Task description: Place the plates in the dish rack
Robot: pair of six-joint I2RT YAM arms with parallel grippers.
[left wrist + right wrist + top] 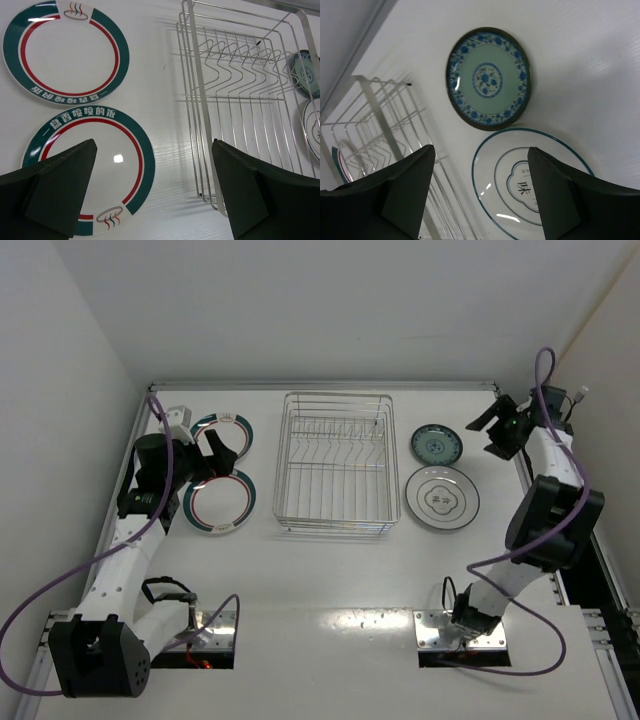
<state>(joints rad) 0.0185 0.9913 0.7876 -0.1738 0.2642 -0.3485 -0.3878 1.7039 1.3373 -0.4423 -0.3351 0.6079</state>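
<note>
Jaws wide apart on left end effector [154, 150], nothing held. It hovers over near teal plate [90, 155], with far teal plate [65, 50] just beyond; the two lie just beside each other. Right end effector [480, 152] is also parted and empty, above patterned plate [488, 78] and big white plate [530, 180]. Rack [282, 465] sits between the two pairs on desk [330, 580], no plate in it.

Risks, judged:
- A flat plate gives little rim to pinch, so a finger may skid it into its neighbour or the rack wall.
- A shallow grip could let the plate swing or drop when tipped upright.
- The rim may catch a wire if the plate comes in off-line with a slot.
- Both arms reaching the rack at once could clash.

All four plates lie flat, face up; they are round, so no long axis. Rack long axis looks to run away from the arm bases. Prongs [235, 55] line up across it, so plates likely go in on edge, faces left and right.
</note>
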